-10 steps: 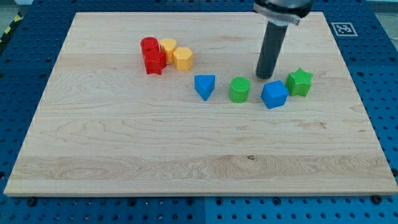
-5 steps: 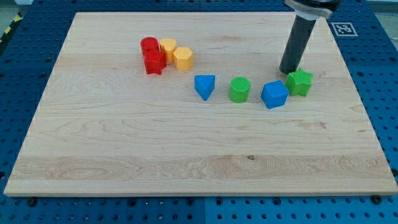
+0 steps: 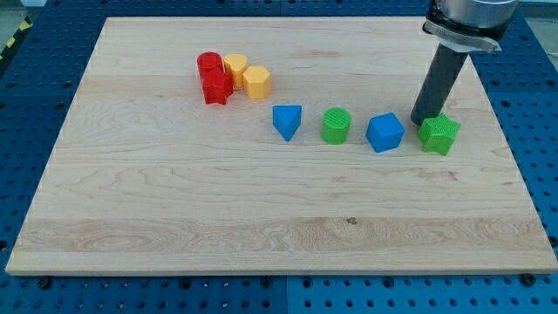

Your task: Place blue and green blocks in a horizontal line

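My tip [image 3: 425, 119] stands at the view's right, touching the upper left side of the green star block [image 3: 439, 134]. Left of it lie the blue cube [image 3: 384, 133], the green cylinder [image 3: 336, 126] and the blue triangular block [image 3: 287, 120]. These four blocks form a rough row across the board's middle right, with small gaps between them.
A cluster sits at the upper left of the wooden board [image 3: 174, 218]: a red cylinder [image 3: 208, 64], a red star block [image 3: 216, 86], a yellow block [image 3: 235, 67] and a yellow hexagonal block [image 3: 256, 82]. The board's right edge is close to the green star.
My tip moved right from above the blue cube to the green star. The green star slid right and down, opening a gap from the blue cube.
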Tool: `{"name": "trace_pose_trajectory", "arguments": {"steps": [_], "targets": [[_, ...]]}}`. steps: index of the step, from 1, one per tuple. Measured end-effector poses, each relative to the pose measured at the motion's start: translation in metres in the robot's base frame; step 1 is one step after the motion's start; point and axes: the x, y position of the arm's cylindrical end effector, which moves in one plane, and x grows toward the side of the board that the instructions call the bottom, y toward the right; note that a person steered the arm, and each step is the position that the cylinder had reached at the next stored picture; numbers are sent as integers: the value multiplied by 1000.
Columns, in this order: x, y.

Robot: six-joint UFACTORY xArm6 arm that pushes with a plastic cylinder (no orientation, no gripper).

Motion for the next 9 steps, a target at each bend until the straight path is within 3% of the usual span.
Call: {"name": "trace_pose_trajectory", "arguments": {"steps": [6,9], "targets": [[-6,-32],[-6,-80]]}}
